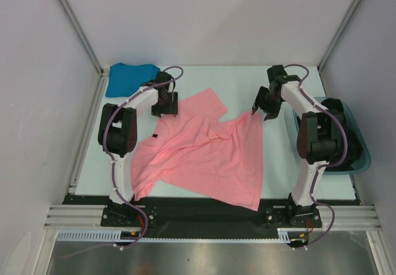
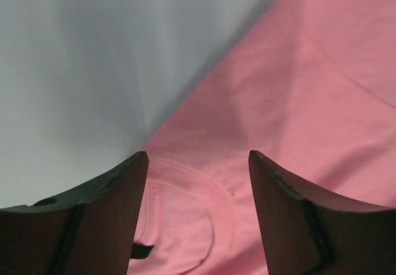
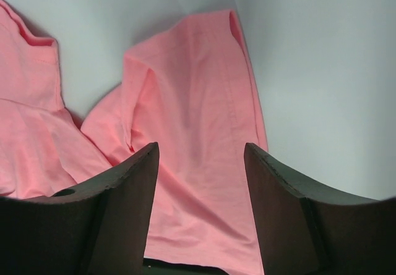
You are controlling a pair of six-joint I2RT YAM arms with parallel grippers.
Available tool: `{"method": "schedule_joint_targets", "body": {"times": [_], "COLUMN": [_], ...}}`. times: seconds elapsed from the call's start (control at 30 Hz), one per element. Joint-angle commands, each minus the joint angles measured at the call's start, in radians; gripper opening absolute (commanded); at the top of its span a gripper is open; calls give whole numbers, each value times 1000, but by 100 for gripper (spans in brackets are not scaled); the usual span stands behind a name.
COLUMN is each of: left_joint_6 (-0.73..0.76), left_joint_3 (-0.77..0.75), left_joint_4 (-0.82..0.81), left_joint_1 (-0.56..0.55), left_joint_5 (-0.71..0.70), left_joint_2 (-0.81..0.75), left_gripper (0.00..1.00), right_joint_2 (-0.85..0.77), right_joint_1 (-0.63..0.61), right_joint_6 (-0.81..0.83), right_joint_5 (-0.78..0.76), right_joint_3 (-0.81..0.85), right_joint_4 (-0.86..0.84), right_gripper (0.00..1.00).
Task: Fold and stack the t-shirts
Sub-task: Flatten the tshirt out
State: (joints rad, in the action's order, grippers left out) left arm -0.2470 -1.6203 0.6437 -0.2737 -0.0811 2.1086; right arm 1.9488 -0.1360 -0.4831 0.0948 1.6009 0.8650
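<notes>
Pink t-shirt (image 1: 204,157) lies loose and wrinkled on the desk (image 1: 278,164), not folded. One sleeve sticks out on its far side and the hem end lies on its right side.

Left pincer (image 2: 198,160): fingers (image 2: 111,213) apart, nothing between them. It sits low over the far left part of the pink t-shirt, at the neck. In the left wrist view the collar (image 2: 204,188) lies just below the gap between the fingers. Cannot tell if the tips touch the cloth.

Right pincer (image 3: 201,148): fingers apart too, gripping nothing. It sits over the far right corner of the pink t-shirt. In the right wrist view a flap of pink cloth runs between the two fingers, flat on the desk, with bare desk to the right of it.

Blue t-shirt (image 1: 127,77) is folded flat beyond and to the left of the pink t-shirt. It lies apart from it, not stacked, past the left arm.

Teal tub (image 1: 360,146) is off to the right of the pink t-shirt, well apart from it. The right arm's elbow hangs over the tub. Something dark is partly visible in it.
</notes>
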Motion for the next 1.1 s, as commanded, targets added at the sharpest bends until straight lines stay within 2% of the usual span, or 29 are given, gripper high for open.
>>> {"method": "schedule_joint_targets", "body": {"times": [0.0, 0.1, 0.13, 0.17, 0.33, 0.37, 0.63, 0.8, 0.9, 0.93, 0.97, 1.03, 1.07], "left_joint_6": [-37, -41, -46, -49, -51, -57, -75, -103, -129, -132, -136, -137, -135], "left_joint_3": [-33, -13, 2, 8, 118, 175, 414, 470, 471, 458, 448, 398, 376], "left_joint_4": [34, 24, 22, 25, -7, -24, -26, -16, -6, -4, 4, 14, 20], "left_joint_1": [37, 44, 45, 53, 80, 100, 209, 223, 223, 223, 223, 223, 223], "left_joint_5": [67, 113, 128, 145, 126, 119, 6, 50, 41, 32, 15, -2, -15], "left_joint_2": [20, 25, 27, 30, -27, -45, -310, -371, -400, -410, -423, -437, -441], "left_gripper": [71, 61, 54, 33, 2, 0, 0, 0, 11, 28, 39, 54, 57], "right_joint_2": [22, 39, 42, 47, 64, 70, 148, 199, 231, 242, 255, 271, 275], "right_joint_1": [-2, 1, 1, 4, 24, 26, 55, 59, 62, 64, 64, 65, 65], "right_joint_6": [14, 15, 15, 14, 23, 28, 54, 70, 78, 78, 78, 75, 74], "right_joint_5": [8, 6, 5, 3, 11, 13, 11, 34, 46, 48, 45, 45, 43], "right_joint_3": [60, 65, 64, 62, 60, 60, 60, 134, 175, 183, 191, 195, 191], "right_joint_4": [16, 25, 23, 20, 12, 15, -3, -11, -12, -12, -11, -4, -3], "right_gripper": [62, 62, 62, 62, 62, 62, 58, 57, 57, 57, 57, 55, 54]}}
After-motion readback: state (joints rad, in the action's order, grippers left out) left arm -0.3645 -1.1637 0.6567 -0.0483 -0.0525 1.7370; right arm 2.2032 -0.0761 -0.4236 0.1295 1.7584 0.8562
